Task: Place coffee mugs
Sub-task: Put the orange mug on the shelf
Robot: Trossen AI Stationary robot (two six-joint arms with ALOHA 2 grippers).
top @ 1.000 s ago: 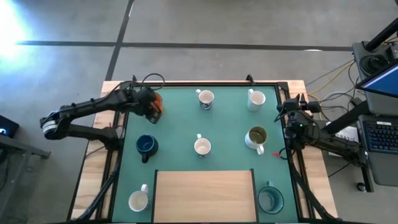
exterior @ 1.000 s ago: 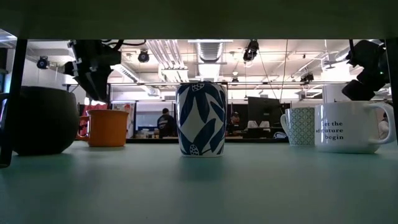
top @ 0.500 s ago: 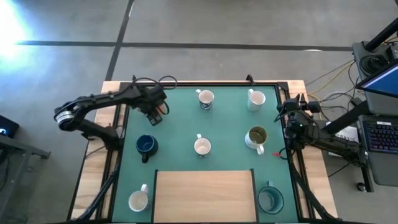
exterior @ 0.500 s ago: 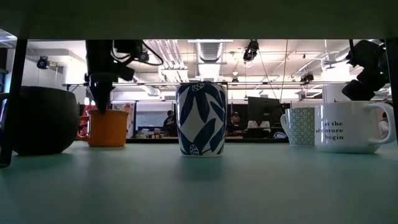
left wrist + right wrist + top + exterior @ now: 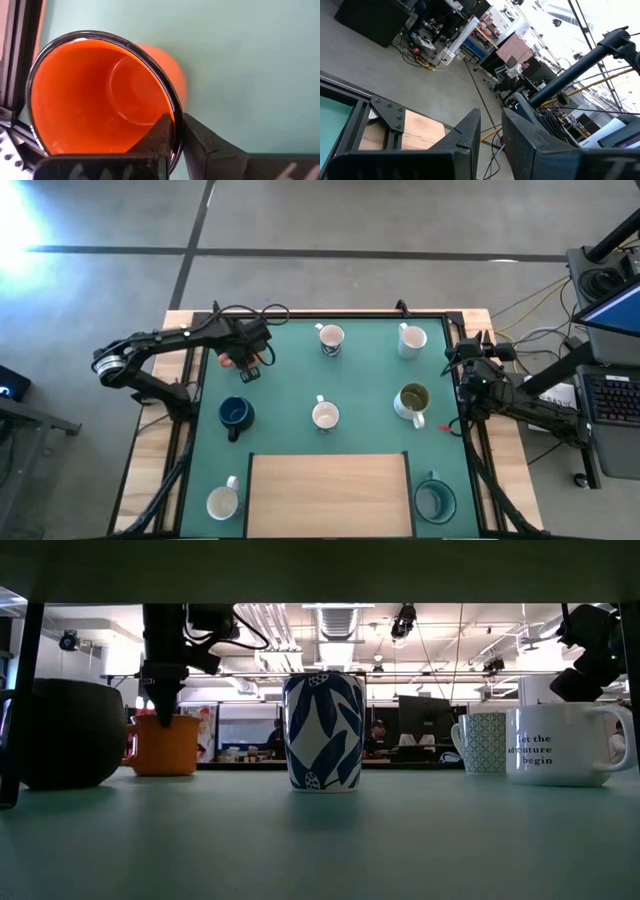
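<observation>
Mugs stand spread over the green table [image 5: 290, 395], largest thing in view, with a bare wooden panel [image 5: 328, 493] set into its near edge. Left arm [image 5: 165, 345] reaches in from the left rim; right arm [image 5: 520, 395] waits off the right edge, its gripper [image 5: 490, 132] with fingers slightly apart and holding nothing. Dark blue mug [image 5: 235, 414] sits left of centre, olive-green-inside mug [image 5: 413, 399] toward the right, teal mug [image 5: 435, 498] at the near right corner, white mugs [image 5: 325, 416] elsewhere. Orange mug [image 5: 100, 95] stands at the far left, upright on the mat. Left gripper [image 5: 177, 135] is clamped on its rim, one finger inside and one outside the wall.
</observation>
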